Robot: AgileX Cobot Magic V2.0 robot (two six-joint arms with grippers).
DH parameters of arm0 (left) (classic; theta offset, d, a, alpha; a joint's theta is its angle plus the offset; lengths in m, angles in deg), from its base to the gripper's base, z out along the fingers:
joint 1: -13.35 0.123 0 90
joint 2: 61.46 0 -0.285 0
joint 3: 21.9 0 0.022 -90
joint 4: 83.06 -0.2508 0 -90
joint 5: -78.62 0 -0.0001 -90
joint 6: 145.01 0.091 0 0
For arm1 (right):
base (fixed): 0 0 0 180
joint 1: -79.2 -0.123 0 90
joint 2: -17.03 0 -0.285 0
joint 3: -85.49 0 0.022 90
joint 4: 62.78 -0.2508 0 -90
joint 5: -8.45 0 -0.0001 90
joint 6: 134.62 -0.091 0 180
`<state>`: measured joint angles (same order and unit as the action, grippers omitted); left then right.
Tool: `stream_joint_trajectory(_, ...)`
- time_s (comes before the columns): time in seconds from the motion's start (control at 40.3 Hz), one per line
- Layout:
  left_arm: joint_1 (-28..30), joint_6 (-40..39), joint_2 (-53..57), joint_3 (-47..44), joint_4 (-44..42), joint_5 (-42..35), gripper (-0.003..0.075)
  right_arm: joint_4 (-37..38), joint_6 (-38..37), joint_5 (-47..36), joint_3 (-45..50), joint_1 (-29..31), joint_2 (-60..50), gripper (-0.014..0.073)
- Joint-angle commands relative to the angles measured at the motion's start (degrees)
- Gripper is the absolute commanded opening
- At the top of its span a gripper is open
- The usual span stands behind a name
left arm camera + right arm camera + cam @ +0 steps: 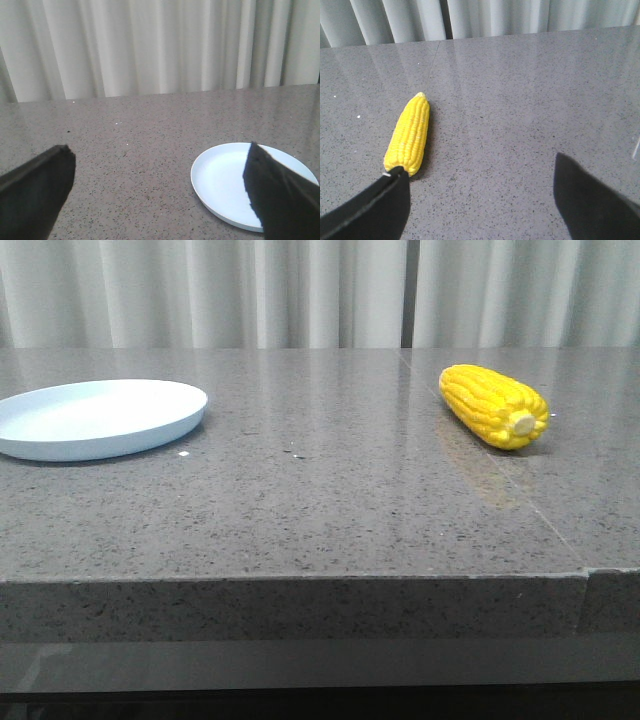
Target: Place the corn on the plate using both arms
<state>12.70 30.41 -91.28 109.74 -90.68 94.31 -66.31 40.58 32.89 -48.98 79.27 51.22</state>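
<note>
The yellow corn [494, 405] lies on the grey stone table at the right, its pale cut end facing the front edge. A pale blue plate [98, 417] rests empty at the far left. Neither gripper appears in the front view. Seen from the left wrist, my left gripper [160, 195] is open, and one finger [280, 195] overlaps the plate [225, 182]. In the right wrist view my right gripper [480, 195] is open over bare table, one fingertip [380, 205] just short of the corn's [411, 134] thick end. Nothing sits between either pair of fingers.
Grey-white curtains [320, 290] hang behind the table. The table's front edge [300, 578] runs across the lower front view, with a seam [585, 575] near the right. Speckled tabletop separates plate and corn.
</note>
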Motion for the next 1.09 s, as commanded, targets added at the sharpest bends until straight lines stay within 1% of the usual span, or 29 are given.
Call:
stream_joint_trajectory(0.0, 0.0, -0.1, -0.7, 1.6, 0.3, -4.1, 0.0637, -0.2, 0.5, -4.9, -2.0, 0.3, 0.6, 0.0624)
stream_joint_trajectory(0.199, 0.0, -0.1, -1.5, 1.9, 2.1, -3.8, 0.0605, -0.2, 0.5, -4.9, -2.0, 0.3, 0.6, 0.0624)
stream_joint_trajectory(0.348, -0.4, -0.1, -7.8, 5.5, 3.4, -1.4, 0.0605, -0.2, 0.5, -4.9, -2.0, 0.3, 0.6, 0.0624)
stream_joint_trajectory(0.571, -4.7, -0.1, -22.0, 14.2, 3.4, 6.1, 0.0605, -0.2, 0.5, -4.9, -2.0, 0.3, 0.6, 0.0624)
stream_joint_trajectory(0.67, -6.6, -0.1, -28.8, 19.0, 3.4, 11.5, 0.0605, -0.2, 0.5, -4.9, -2.0, 0.3, 0.6, 0.0624)
stream_joint_trajectory(0.844, -6.9, -0.1, -41.8, 28.5, 4.5, 22.4, 0.0605, -0.2, 0.5, -4.9, -2.0, 0.3, 0.6, 0.0624)
stream_joint_trajectory(1.068, -6.9, -0.7, -56.9, 40.5, 5.9, 31.3, 0.0605, -0.2, 0.5, -4.9, -2.0, 0.3, 0.6, 0.0624)
